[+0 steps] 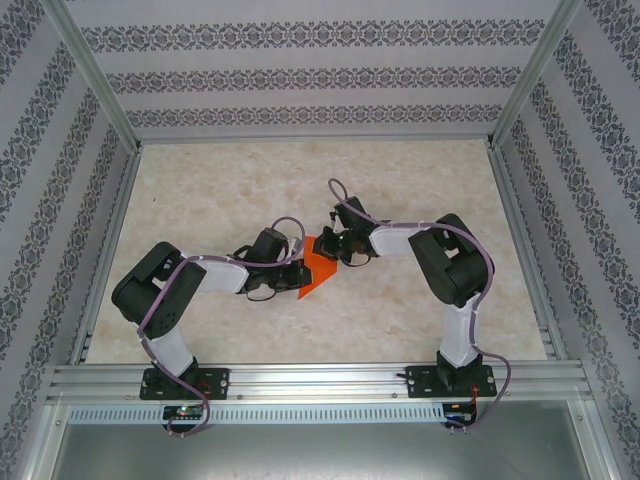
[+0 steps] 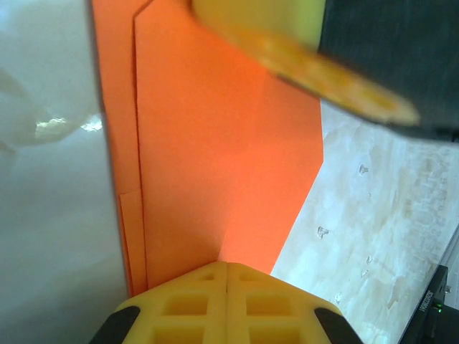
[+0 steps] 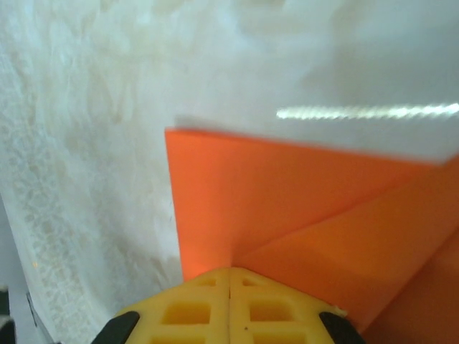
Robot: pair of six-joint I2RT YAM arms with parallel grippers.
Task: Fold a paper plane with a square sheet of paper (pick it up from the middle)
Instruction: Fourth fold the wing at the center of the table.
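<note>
Orange paper (image 1: 318,268), folded with a diagonal crease, sits mid-bench (image 1: 200,200), slightly toward the near edge. Both arms bend at the elbow and reach inward, wrists low, meeting at it. The left fingers (image 2: 186,304) are pinched shut on one edge, and the right fingers (image 3: 186,301) on the opposite edge.

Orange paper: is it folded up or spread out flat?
Folded. The orange paper shows overlapping layers in the left wrist view, a slanted flap edge in the right wrist view, and a pointed shape from above.
</note>
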